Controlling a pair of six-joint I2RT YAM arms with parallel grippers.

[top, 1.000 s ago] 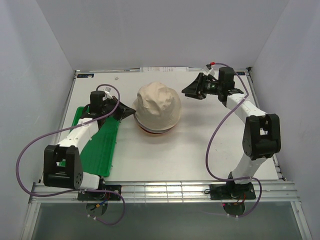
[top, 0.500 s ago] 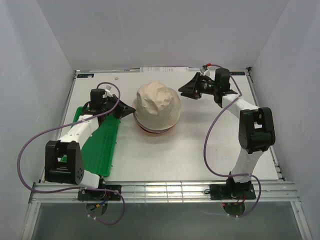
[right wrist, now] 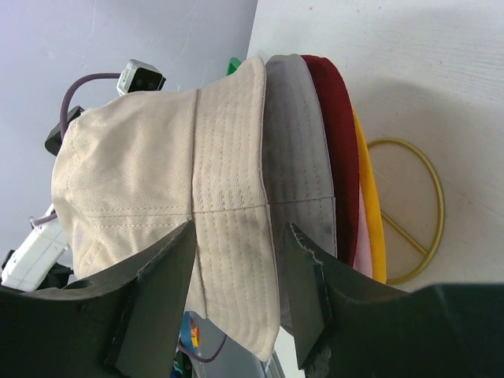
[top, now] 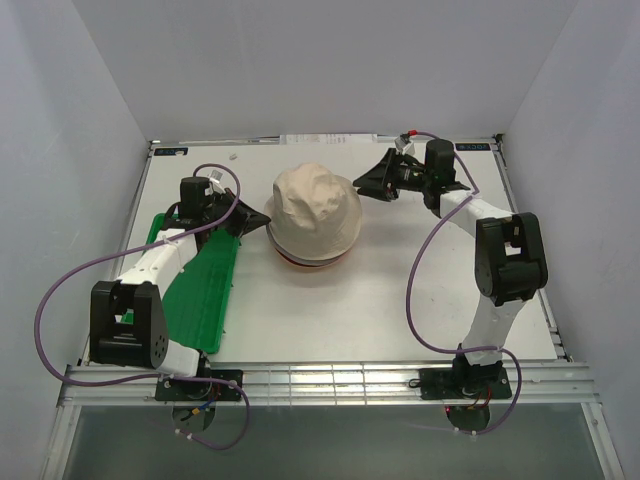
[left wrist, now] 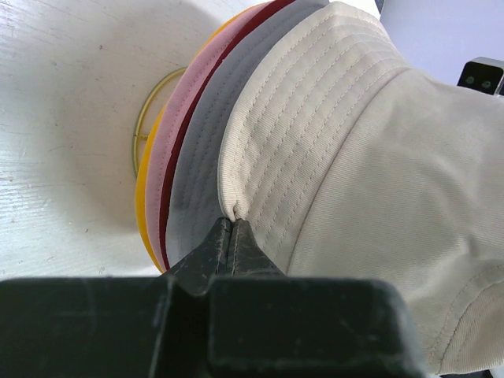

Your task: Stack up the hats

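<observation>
The only writing I can find is on a small label (top: 170, 152) at the far left corner of the white desk (top: 400, 290) and on a white paper strip (top: 330, 138) along its far edge. Both are too small to read.

On my left, a green plastic tray (top: 205, 290) lies under my left arm. My left end effector (left wrist: 230, 224) is clenched, its two dark fingertips pressed together on the edge of the brim of the beige stitched fabric bucket hat (left wrist: 354, 157). The cloth puckers into a small notch right where the tips meet.

That hat tops a stack in the middle of the desk, seen from above as a rounded beige crown (top: 318, 212). Below its brim, edges show in layers: the grey brimmed fabric hat (left wrist: 197, 157), the dark red fabric hat (left wrist: 206, 102), the pale pink fabric hat (left wrist: 169, 134) and the yellow-orange fabric hat (left wrist: 146, 197) lowest. A gold wire frame (left wrist: 142, 118) peeks out beneath the stack, resting on the desk.

On my right, my right end effector (right wrist: 238, 230) is released, its jaws standing about half apart. It sits just beside the far right side of the stack, and through its wrist camera the beige and grey brims appear between the two fingers. I cannot tell whether either finger touches the fabric.
</observation>
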